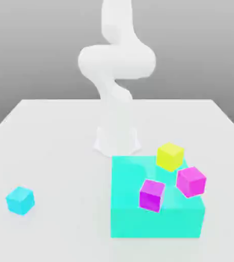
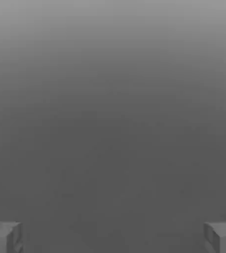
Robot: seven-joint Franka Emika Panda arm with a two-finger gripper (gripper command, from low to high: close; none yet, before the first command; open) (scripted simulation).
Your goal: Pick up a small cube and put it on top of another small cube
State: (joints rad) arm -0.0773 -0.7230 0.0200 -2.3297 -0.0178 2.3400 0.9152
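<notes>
Showing outside: cyan cube (image 1: 20, 200), teal block (image 1: 155, 222) | hand view: fingers (image 2: 113, 239) spread, grey background

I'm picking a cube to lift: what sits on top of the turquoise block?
On the turquoise block I see a purple cube; its underside and the patch beneath it are hidden.

In lower left is cyan cube (image 1: 20, 200); at lower right, yellow cube (image 1: 170, 156) and turquoise block (image 1: 155, 221), all plain.

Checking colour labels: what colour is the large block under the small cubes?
Turquoise green; the block shows best in the exterior view.
</notes>
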